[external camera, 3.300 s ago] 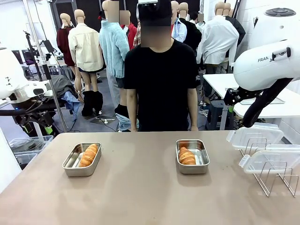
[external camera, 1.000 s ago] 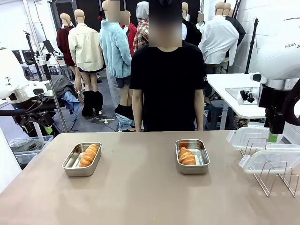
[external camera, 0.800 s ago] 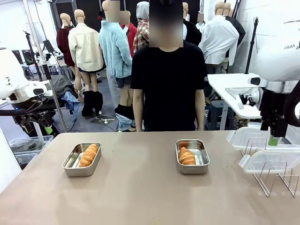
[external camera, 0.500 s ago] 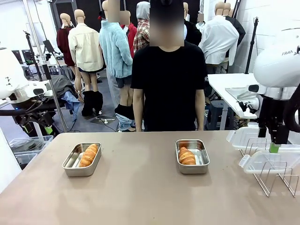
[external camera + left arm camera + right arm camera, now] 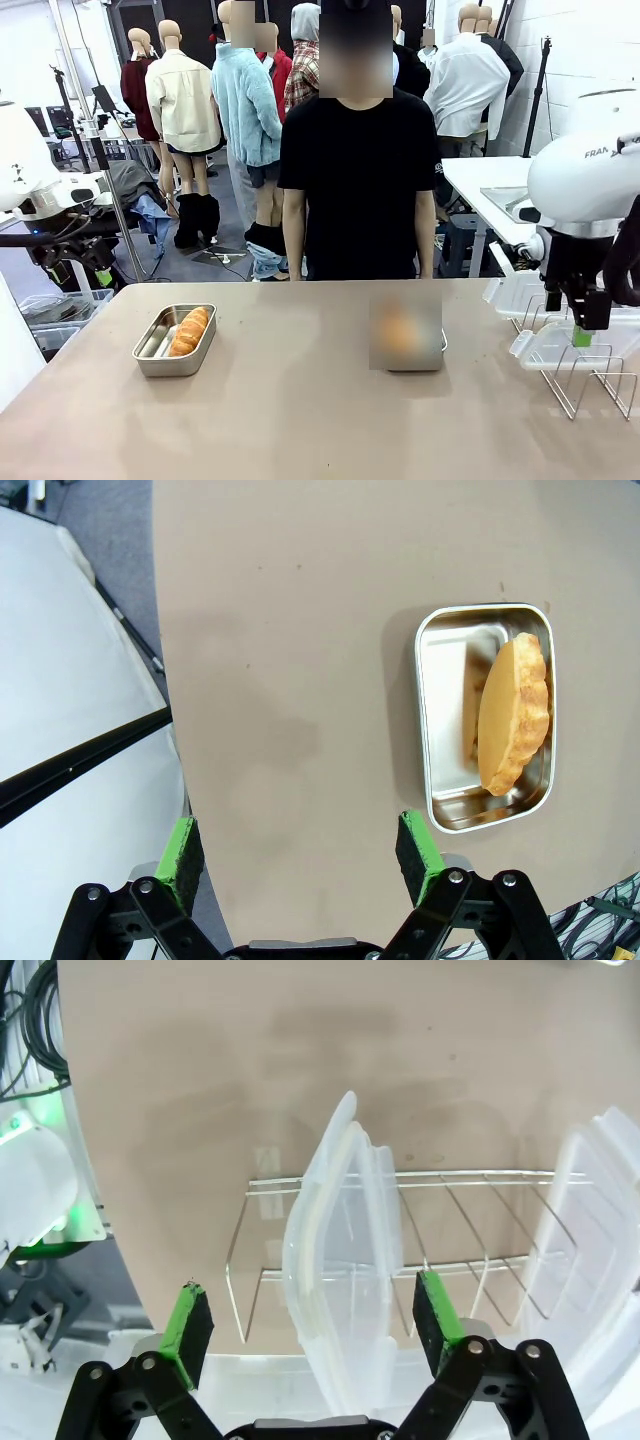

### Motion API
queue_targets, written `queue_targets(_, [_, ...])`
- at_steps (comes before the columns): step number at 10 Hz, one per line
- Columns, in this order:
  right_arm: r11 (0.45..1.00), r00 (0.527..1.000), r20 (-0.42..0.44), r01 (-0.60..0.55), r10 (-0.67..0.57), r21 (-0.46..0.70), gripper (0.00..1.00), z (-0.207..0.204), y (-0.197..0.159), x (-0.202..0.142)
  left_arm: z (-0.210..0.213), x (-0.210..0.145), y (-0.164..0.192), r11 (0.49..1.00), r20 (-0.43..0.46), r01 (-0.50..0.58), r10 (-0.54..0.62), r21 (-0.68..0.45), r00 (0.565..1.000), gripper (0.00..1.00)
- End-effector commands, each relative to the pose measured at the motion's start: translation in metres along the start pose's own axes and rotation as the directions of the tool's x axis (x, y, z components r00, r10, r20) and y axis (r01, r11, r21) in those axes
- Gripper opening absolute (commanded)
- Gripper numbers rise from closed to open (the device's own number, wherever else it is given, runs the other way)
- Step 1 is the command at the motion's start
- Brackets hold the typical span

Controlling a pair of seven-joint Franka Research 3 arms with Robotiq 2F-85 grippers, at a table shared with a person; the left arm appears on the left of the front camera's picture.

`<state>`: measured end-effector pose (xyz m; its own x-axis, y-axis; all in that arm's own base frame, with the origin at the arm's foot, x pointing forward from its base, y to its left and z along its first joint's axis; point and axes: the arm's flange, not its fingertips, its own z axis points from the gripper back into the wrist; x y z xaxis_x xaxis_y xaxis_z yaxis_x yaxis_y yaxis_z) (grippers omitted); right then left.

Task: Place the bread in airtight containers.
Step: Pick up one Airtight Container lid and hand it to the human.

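Note:
A steel container (image 5: 173,341) at the table's left holds a golden croissant (image 5: 190,330). The left wrist view looks down on this container (image 5: 440,720) with its croissant (image 5: 512,715) leaning on edge inside. My left gripper (image 5: 300,845) hovers open above bare table beside it. A second container (image 5: 405,336) near the middle looks blurred, with an orange shape in it. At the right, my right gripper (image 5: 581,334) hangs open over the clear lids. A lid (image 5: 345,1280) standing on edge lies between its fingers (image 5: 190,1322), untouched.
The lids (image 5: 565,345) stand in a wire rack (image 5: 590,385) at the table's right edge, and another lid (image 5: 600,1210) sits further along it. A person in a black shirt (image 5: 355,180) stands at the far side, hands down. The table's near half is bare.
My right arm has swung in and lowered its open gripper down onto the lids in the rack. The left arm and both containers stay still; the person has shifted a little to the right.

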<state>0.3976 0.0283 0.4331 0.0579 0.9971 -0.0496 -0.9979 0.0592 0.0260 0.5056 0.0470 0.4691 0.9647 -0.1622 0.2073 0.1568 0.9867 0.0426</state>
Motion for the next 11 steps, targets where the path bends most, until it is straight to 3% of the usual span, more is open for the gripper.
queue_targets(1, [1.0, 1.0, -0.022, -0.018, 0.018, -0.016, 1.0, -0.014, -0.0016, -0.0018, 0.0024, -0.0016, 0.001, 1.0, -0.002, -0.007, 0.007, 0.026, 1.0, 1.0])
queue_targets(5, [1.0, 0.998, -0.056, -0.002, 0.0, -0.031, 0.98, -0.0232, -0.0068, -0.0026, 0.0024, -0.0016, 0.001, 1.0, -0.002, -0.007, 0.007, 0.026, 1.0, 1.0])
queue_targets(10, [0.999, 0.998, -0.057, 0.01, -0.012, -0.04, 0.0, -0.0224, -0.0099, -0.0039, 0.0024, -0.0016, 0.001, 1.0, -0.002, -0.007, 0.007, 0.026, 1.0, 1.0])
queue_targets(11, [0.999, 0.998, -0.057, 0.009, -0.012, -0.04, 0.0, -0.0222, -0.0104, -0.0041, 0.0024, -0.0016, 0.001, 1.0, -0.002, -0.007, 0.007, 0.026, 1.0, 1.0])
